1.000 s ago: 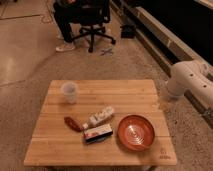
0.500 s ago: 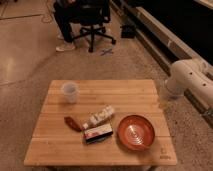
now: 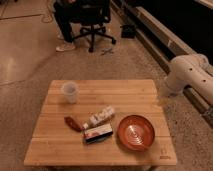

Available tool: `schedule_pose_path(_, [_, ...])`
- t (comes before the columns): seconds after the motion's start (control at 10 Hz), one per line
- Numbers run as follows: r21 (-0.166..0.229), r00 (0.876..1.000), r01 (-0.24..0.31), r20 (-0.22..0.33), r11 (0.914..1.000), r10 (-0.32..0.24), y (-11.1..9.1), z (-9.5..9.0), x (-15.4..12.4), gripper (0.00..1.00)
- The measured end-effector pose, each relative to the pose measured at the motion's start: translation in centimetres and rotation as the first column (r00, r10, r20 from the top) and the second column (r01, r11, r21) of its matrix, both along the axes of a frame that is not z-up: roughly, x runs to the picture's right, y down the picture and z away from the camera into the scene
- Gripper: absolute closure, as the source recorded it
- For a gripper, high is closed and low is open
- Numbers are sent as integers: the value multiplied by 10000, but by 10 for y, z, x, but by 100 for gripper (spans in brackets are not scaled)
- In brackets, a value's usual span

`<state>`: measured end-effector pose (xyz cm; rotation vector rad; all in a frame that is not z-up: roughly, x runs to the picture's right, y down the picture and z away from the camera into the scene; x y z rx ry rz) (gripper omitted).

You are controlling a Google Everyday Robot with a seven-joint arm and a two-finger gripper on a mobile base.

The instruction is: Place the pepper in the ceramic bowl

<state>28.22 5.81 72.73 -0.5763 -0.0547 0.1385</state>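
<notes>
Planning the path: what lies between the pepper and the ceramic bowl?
In the camera view, the red-and-white box and white bottle; end effector, partly open, out of view.

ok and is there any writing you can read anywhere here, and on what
nothing can be read
box: print too blurred to read
small mark on the table corner: too small to read
bottle: nothing legible
gripper: out of view; the arm right of the table shows no text

Light: dim, warm, indoor. Bench (image 3: 125, 97) evenly lit; ceramic bowl (image 3: 135, 132) glaze faintly glossy. Upper-right background near black. White arm (image 3: 192, 72) brightest, tool hidden behind it. Soft throughout.
</notes>
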Motion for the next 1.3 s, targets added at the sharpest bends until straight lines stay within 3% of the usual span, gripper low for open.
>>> schedule_pose_path(0.2, [21,10000,2,3,10000,-2,7,0,-5,59])
schedule_pose_path(0.8, [4,10000,0,-3,10000,0,4,0,-5,59])
schedule_pose_path(1.1, [22,10000,5,-9,10000,-5,8,-3,-19,59])
schedule_pose_path(1.3, [9,10000,-8,-7,10000,8,7,-3,-10,59])
